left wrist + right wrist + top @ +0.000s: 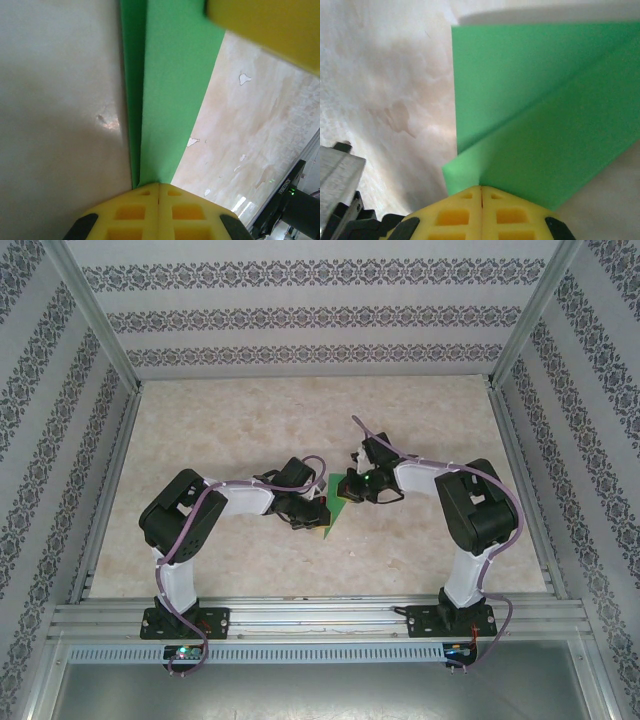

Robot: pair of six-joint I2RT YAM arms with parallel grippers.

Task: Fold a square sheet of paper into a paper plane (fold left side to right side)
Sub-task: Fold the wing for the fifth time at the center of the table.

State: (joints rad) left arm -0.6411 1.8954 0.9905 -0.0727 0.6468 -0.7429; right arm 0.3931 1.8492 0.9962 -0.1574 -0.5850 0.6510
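Near edge: both arms bend inward over the table and meet near its middle.

Left gripper: jaws clenched. In the left wrist view the yellow fingertips sit pressed together, seam closed. The paper plane starts right at that seam, and its crease runs straight away from the tips as a narrow green strip, two layers showing. Cannot tell whether the tips pinch the paper or only press on it.

Right gripper: jaws likewise clenched. In the right wrist view the fingertips are closed, and the paper plane touches them. A diagonal fold runs from the seam out to the far right, with one green layer over another.

From above, the paper plane lies flat between the two grippers, touching both, with a pointed tip toward the near side.

Farther out: bare marbled table.
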